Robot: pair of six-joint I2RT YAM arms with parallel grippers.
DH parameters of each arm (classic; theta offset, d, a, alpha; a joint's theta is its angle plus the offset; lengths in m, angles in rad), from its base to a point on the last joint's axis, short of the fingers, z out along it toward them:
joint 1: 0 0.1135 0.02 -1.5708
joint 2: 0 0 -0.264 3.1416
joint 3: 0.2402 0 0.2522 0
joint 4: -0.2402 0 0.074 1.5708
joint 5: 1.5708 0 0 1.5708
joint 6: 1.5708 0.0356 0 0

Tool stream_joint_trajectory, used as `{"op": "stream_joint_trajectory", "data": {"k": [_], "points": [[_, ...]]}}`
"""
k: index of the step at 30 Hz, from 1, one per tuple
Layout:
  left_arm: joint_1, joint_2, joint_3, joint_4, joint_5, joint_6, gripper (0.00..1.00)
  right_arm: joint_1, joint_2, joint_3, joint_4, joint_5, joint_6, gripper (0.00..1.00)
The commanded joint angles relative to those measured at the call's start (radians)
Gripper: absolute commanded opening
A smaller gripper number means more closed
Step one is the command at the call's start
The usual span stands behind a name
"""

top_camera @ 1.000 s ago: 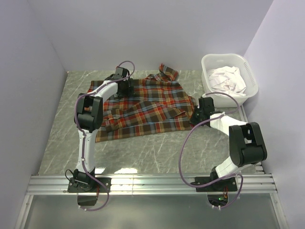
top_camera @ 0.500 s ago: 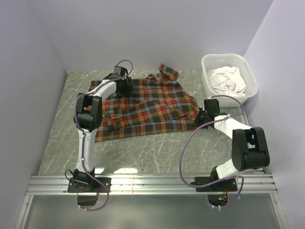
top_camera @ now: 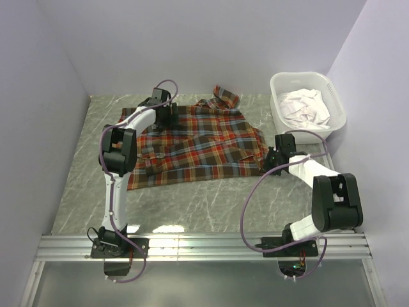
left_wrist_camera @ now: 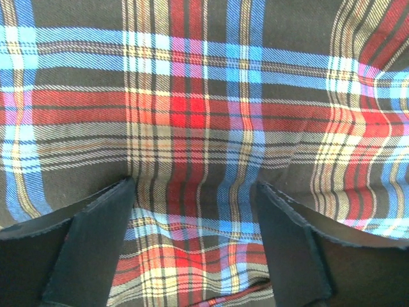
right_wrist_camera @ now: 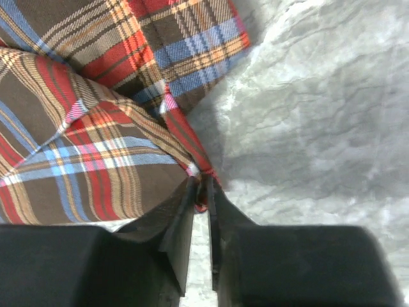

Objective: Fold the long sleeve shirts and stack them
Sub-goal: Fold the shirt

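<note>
Tabletop (top_camera: 211,198): grey stone-look surface with pale veining, matte, with one soft patch of glare (top_camera: 169,228) near the front edge. Plain pale lilac-white panels close it in: back wall (top_camera: 204,38), left wall (top_camera: 32,141), right wall (top_camera: 383,89). Ribbed aluminium rails (top_camera: 204,246) run along the near edge above a duller grey panel (top_camera: 204,284); light is even and diffuse, shadows soft.

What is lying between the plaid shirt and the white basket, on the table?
Only a bare strip of the marble table, seen in the top view. The plaid shirt and white basket do not touch.
</note>
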Motion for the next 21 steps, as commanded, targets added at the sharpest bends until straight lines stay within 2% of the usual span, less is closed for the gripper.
{"op": "stream_joint_trajectory", "data": {"k": [1, 2, 5, 8, 11, 12, 14, 15, 18, 21], "points": [[0.016, -0.051, -0.006, -0.060, 0.037, -0.028, 0.84, -0.006, -0.085, 0.021, -0.017, 0.032, -0.005, 0.27], [0.016, -0.080, -0.006, -0.063, 0.039, -0.034, 0.85, -0.006, -0.101, 0.028, -0.020, 0.032, -0.008, 0.39], [0.016, -0.223, -0.027, -0.082, 0.040, -0.074, 0.88, 0.008, -0.153, 0.057, -0.027, 0.023, -0.011, 0.58], [0.016, -0.382, -0.108, -0.103, 0.036, -0.142, 0.90, 0.034, -0.197, 0.068, -0.002, -0.023, -0.002, 0.65], [0.016, -0.543, -0.271, -0.108, 0.022, -0.211, 0.90, 0.062, -0.217, 0.045, 0.065, -0.112, 0.029, 0.65], [0.018, -0.629, -0.382, -0.099, 0.007, -0.241, 0.89, 0.068, -0.213, 0.036, 0.081, -0.131, 0.036, 0.64], [0.021, -0.717, -0.508, -0.047, 0.000, -0.268, 0.87, 0.083, -0.196, 0.022, 0.128, -0.192, 0.050, 0.63], [0.025, -0.799, -0.630, -0.031, -0.015, -0.292, 0.86, 0.091, -0.187, 0.010, 0.147, -0.207, 0.055, 0.62], [0.061, -0.928, -0.845, 0.044, -0.032, -0.341, 0.82, 0.103, -0.146, -0.012, 0.213, -0.267, 0.078, 0.60], [0.116, -0.997, -0.998, 0.108, -0.007, -0.381, 0.80, 0.103, -0.097, -0.035, 0.271, -0.295, 0.105, 0.59]]}}
